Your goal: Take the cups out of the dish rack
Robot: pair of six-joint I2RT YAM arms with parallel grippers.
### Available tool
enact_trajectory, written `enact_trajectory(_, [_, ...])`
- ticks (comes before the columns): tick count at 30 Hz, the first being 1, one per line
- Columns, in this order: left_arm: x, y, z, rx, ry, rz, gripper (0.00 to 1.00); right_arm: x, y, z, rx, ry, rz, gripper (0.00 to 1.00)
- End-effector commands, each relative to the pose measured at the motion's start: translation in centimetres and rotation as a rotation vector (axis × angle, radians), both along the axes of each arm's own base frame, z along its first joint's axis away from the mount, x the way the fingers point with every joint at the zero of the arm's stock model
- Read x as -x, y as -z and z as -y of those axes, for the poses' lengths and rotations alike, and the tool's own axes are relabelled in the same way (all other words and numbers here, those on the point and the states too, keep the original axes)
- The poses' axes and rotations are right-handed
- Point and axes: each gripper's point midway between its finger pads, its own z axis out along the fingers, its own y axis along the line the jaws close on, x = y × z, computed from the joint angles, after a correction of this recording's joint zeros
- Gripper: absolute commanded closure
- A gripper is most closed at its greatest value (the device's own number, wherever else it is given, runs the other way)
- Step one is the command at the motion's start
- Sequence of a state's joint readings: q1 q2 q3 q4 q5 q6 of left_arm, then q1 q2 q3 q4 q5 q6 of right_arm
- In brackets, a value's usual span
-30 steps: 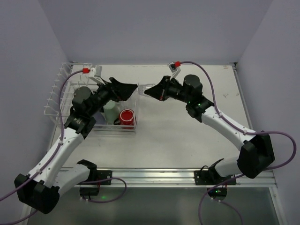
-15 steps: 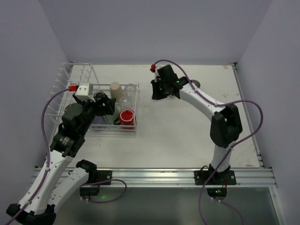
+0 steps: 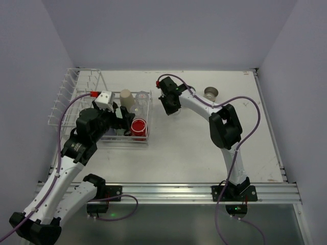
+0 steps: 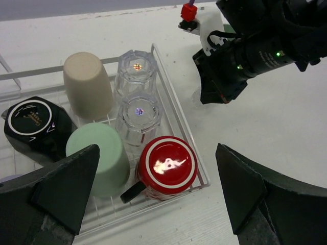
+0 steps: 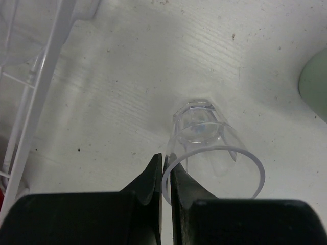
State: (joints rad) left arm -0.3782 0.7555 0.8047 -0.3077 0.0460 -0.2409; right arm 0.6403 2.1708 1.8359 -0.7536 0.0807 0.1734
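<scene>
Fingers of the right tool (image 5: 162, 159) pinch the rim of an upright clear plastic cup (image 5: 210, 133) on the white tabletop (image 3: 204, 148), just beside the white wire dish rack (image 4: 176, 115). The left tool (image 3: 121, 117) hangs wide open above the rack's basket, over an upturned red mug (image 4: 167, 166) and mint green cup (image 4: 99, 155).

Several cups (image 4: 167, 166) sit in the basket of the dish rack (image 3: 66, 94), a single cup (image 5: 204, 138) stands on the table (image 3: 194, 148) just right of the rack, another cup (image 3: 210, 92) farther right.
</scene>
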Motion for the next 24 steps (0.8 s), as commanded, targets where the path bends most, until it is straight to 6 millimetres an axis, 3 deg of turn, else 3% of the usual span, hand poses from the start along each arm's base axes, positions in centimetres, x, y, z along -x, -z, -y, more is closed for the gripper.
enact_trajectory(1, [0.2,0.2,1.1,-0.014,0.078,0.004,0.0,-1.1,-1.4,0.0,0.036,-0.006,0.055,0.93])
enact_trajectory(3, [0.2,0.3,1.2,-0.016,0.081,0.002,0.0,-1.0,-1.5,-0.1,0.038,-0.011,0.061,0.79])
enact_trajectory(7, [-0.1,0.4,1.0,-0.024,0.065,-0.007,0.0,-1.1,-2.9,-0.4,0.001,-0.005,0.091,0.62])
enact_trajectory(9, [-0.4,0.5,0.4,-0.031,0.028,-0.018,0.0,-1.0,-3.9,-0.9,-0.039,-0.013,0.112,0.58])
enact_trajectory(10, [-0.6,0.6,0.2,-0.036,0.013,-0.025,0.0,-1.2,-5.6,-1.1,-0.078,-0.01,0.146,0.56])
enact_trajectory(12, [-0.9,0.7,-0.3,-0.041,-0.029,-0.039,0.0,-0.6,-6.8,-1.6,-0.131,-0.016,0.155,0.46])
enact_trajectory(13, [-1.0,0.8,-0.3,-0.04,-0.034,-0.05,0.0,-0.7,-9.1,-2.0,-0.182,-0.02,0.2,0.42])
enact_trajectory(15, [-1.4,1.1,-1.2,-0.043,-0.098,-0.076,0.0,0.3,-9.7,-2.2,-0.234,-0.028,0.199,0.36])
enact_trajectory(16, [-1.6,1.6,-1.4,-0.049,-0.12,-0.098,0.0,0.4,-12.2,-2.5,-0.292,-0.035,0.256,0.34])
enact_trajectory(17, [-1.7,1.8,-1.7,-0.04,-0.153,-0.114,0.0,0.7,-12.9,-2.3,-0.313,-0.032,0.276,0.31])
enact_trajectory(18, [-2.1,1.9,-2.7,-0.05,-0.211,-0.115,0.0,1.8,-12.2,-2.3,-0.338,-0.043,0.249,0.3])
enact_trajectory(19, [-2.3,2.1,-3.1,-0.056,-0.241,-0.121,0.0,2.1,-15.2,-2.5,-0.413,-0.055,0.324,0.3])
enact_trajectory(20, [-2.5,2.1,-3.8,-0.047,-0.295,-0.126,0.0,2.6,-16.0,-2.5,-0.448,-0.062,0.344,0.29])
enact_trajectory(21, [-2.6,2.2,-3.9,-0.042,-0.306,-0.13,0.0,4.1,-14.6,-2.4,-0.471,-0.074,0.313,0.29])
enact_trajectory(23, [-2.8,2.3,-3.8,-0.02,-0.32,-0.145,0.0,5.2,-18.1,-2.2,-0.586,-0.083,0.402,0.29])
enact_trajectory(24, [-2.9,2.7,-3.6,-0.016,-0.321,-0.157,0.0,7.1,-16.4,-2.4,-0.623,-0.09,0.343,0.3])
